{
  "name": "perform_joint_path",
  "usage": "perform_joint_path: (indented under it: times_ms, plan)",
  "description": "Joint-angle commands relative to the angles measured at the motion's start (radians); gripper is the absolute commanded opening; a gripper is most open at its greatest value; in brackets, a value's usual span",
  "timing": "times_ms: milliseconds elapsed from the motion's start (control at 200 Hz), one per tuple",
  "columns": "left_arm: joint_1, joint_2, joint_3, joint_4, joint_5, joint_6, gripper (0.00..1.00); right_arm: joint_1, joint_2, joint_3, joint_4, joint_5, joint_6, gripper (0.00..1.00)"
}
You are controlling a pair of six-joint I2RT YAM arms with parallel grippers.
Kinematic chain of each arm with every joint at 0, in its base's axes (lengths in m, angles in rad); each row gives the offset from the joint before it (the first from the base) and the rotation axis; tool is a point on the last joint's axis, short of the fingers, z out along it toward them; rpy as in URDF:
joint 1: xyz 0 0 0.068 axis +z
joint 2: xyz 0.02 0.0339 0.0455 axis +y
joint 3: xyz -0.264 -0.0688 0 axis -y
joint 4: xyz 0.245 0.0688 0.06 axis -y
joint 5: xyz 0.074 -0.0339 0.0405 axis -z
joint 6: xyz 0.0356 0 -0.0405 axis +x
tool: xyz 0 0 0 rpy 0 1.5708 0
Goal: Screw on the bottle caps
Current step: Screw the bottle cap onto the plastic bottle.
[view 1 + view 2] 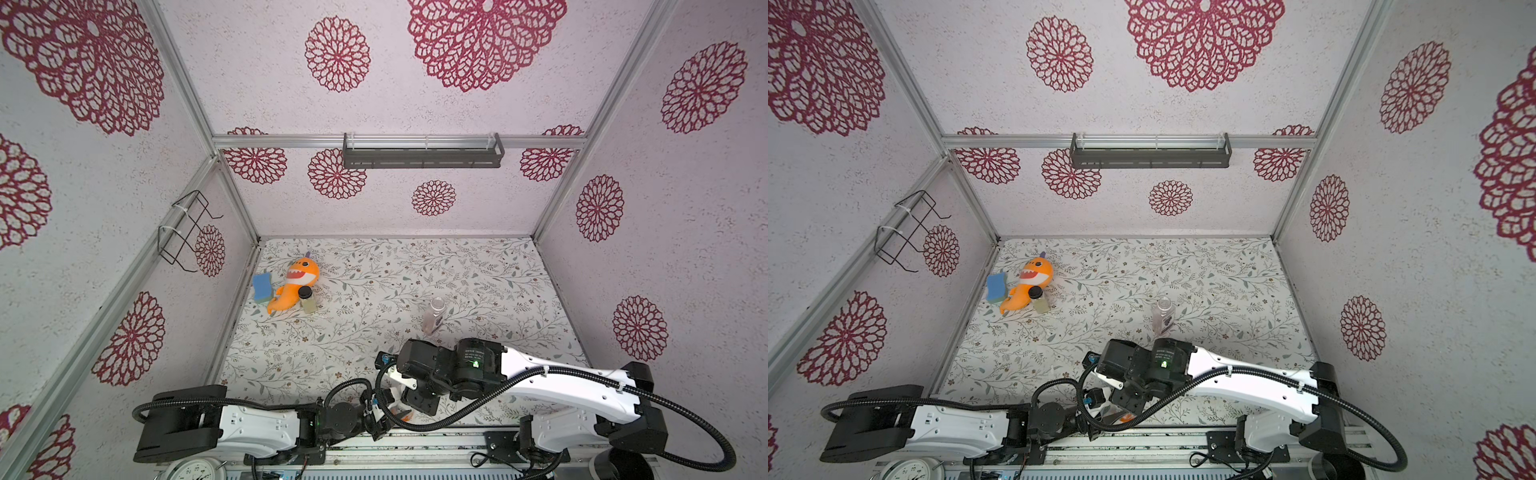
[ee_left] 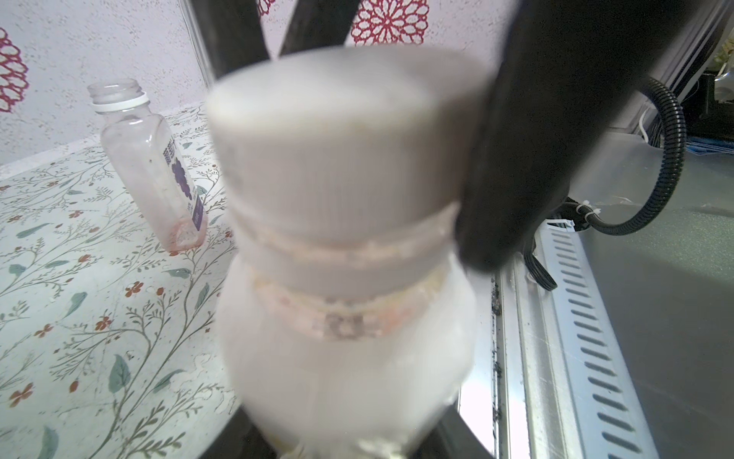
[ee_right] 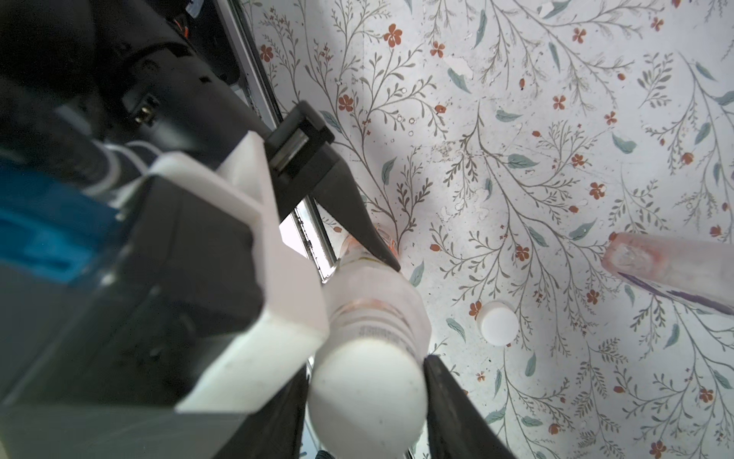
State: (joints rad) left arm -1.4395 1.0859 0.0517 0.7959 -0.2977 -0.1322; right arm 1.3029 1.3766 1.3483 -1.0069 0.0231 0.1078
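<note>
Near the table's front edge my left gripper (image 2: 349, 437) is shut on the body of the orange-based bottle (image 3: 377, 310), holding it upright; its orange base (image 1: 405, 414) peeks out under the arms. A white bottle cap (image 2: 341, 151) sits on that bottle's neck. From above, my right gripper (image 3: 366, 363) has its black fingers (image 3: 449, 397) against both sides of this cap. A second white cap (image 3: 498, 322) lies flat on the table beside them. The grape-label bottle (image 1: 434, 316) stands open-necked further back, also in the other top view (image 1: 1163, 316) and the left wrist view (image 2: 153, 171).
At the back left lie an orange plush shark (image 1: 297, 282), a blue sponge (image 1: 262, 286) and a black-lidded jar (image 1: 307, 299). A slotted metal rail (image 2: 556, 318) runs along the table's front edge. Black cable hoses (image 1: 457, 411) loop over both wrists.
</note>
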Motion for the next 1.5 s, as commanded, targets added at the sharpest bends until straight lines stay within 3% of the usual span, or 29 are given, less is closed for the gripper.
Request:
perform_joint_path:
  times_ms: [0,350,711,921,1261,1496]
  plan:
    - [-0.005,-0.006,0.023,0.033,0.004,-0.004,0.47,0.002,0.001,0.046,-0.04,0.003,-0.031,0.48]
    - [-0.007,-0.039,0.023,0.001,0.005,0.002,0.46,0.002,0.018,0.077,-0.081,-0.028,-0.071,0.42]
    - [-0.007,-0.05,0.022,-0.007,0.002,0.004,0.45,-0.001,-0.003,0.01,-0.04,-0.048,-0.082,0.45]
    - [-0.008,-0.027,0.022,0.015,-0.007,0.003,0.45,-0.005,-0.012,-0.027,-0.02,-0.058,-0.077,0.41]
    - [-0.006,-0.025,0.02,0.02,-0.011,0.003,0.45,-0.009,-0.013,-0.033,-0.009,-0.019,-0.027,0.53]
    - [-0.005,-0.021,0.02,0.023,-0.011,0.005,0.45,-0.009,-0.012,-0.038,0.01,-0.022,-0.028,0.48]
